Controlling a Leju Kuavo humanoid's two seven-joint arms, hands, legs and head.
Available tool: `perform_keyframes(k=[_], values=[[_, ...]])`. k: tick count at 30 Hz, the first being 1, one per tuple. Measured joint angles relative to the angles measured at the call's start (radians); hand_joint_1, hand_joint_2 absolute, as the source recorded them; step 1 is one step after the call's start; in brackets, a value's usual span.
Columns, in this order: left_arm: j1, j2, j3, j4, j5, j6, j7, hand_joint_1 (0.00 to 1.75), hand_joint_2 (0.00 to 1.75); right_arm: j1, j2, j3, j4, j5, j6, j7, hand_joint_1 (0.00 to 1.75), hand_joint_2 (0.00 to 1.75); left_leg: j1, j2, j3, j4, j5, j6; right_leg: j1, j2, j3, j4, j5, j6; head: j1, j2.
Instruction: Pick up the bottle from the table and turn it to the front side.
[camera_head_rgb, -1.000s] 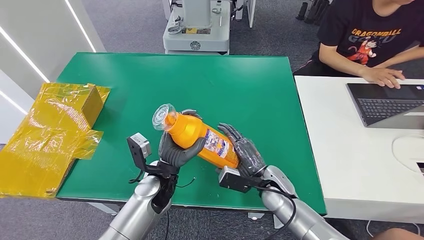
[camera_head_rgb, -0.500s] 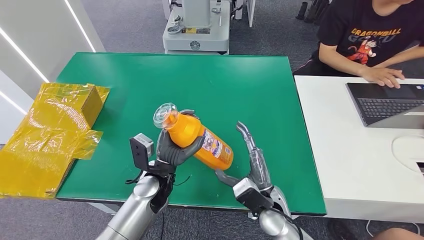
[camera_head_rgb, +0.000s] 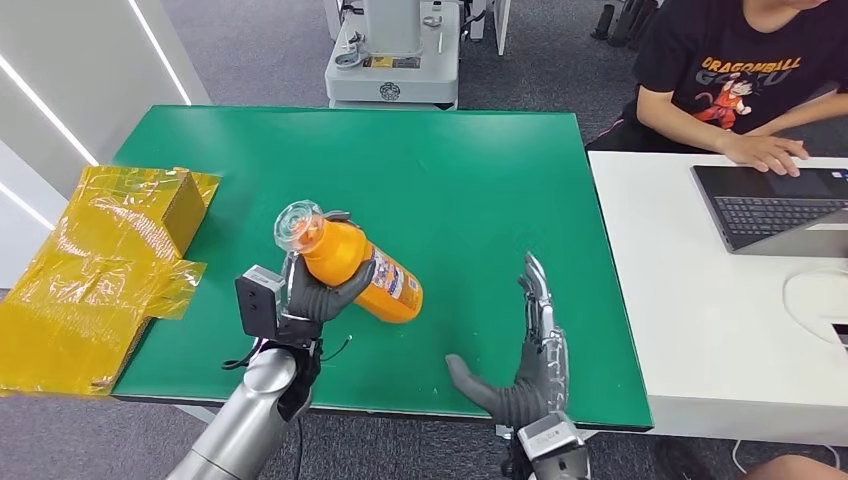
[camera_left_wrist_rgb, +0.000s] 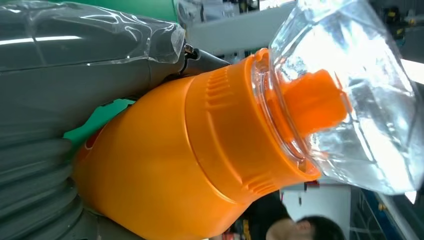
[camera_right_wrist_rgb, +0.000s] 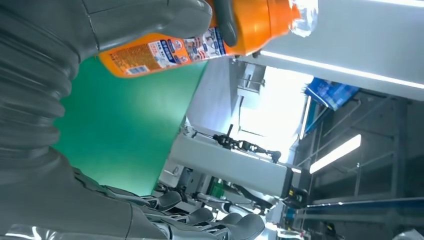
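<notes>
One orange bottle (camera_head_rgb: 352, 272), clear-capped, seemingly labelled.

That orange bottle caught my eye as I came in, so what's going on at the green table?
The robot's left hand grips an orange bottle by its upper part, tilted above the green table, clear cap pointing up and away, label partly showing. The right hand is apart from the bottle, fingers spread and holding nothing. A person at the white desk beside it works on a laptop.

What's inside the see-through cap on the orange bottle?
An orange spout sits inside the clear cap of the bottle. The orange plastic hides whatever is inside the bottle itself.
</notes>
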Motion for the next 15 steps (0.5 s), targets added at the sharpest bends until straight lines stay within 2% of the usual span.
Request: perform_keyframes(k=[4, 10, 13, 15], values=[[0.037, 0.047, 0.023, -0.056, -0.093, 0.062, 0.029, 1.75, 1.75, 0.033, 0.010, -0.008, -0.033, 0.001, -0.008, -0.002, 0.00, 1.75, 0.000, 0.001, 0.000, -0.001, 0.000, 0.000, 0.000, 0.001, 0.000, 0.000, 0.000, 0.000, 0.000, 0.000], [0.152, 0.168, 0.094, -0.197, -0.229, 0.113, 0.073, 1.75, 1.75, 0.091, 0.021, -0.018, -0.065, 0.020, 0.005, 0.000, 0.00, 1.75, 0.001, 0.002, 0.000, -0.002, 0.000, -0.001, 0.001, 0.002, -0.002, 0.001, -0.002, -0.002, 0.000, 0.000], [0.207, 0.238, 0.118, -0.269, -0.349, 0.133, 0.140, 1.75, 1.75, 0.106, 0.028, -0.025, -0.077, 0.026, 0.033, 0.012, 0.00, 1.75, 0.002, 0.003, 0.000, -0.002, -0.001, -0.001, 0.002, 0.003, -0.002, 0.001, -0.002, -0.002, 0.000, 0.000], [0.235, 0.284, 0.142, -0.314, -0.424, 0.115, 0.195, 1.75, 1.75, 0.117, 0.032, -0.030, -0.090, 0.035, 0.046, 0.020, 0.00, 1.75, 0.002, 0.003, 0.000, -0.002, 0.000, -0.002, 0.002, 0.003, -0.002, 0.001, -0.002, -0.002, 0.000, 0.000]])
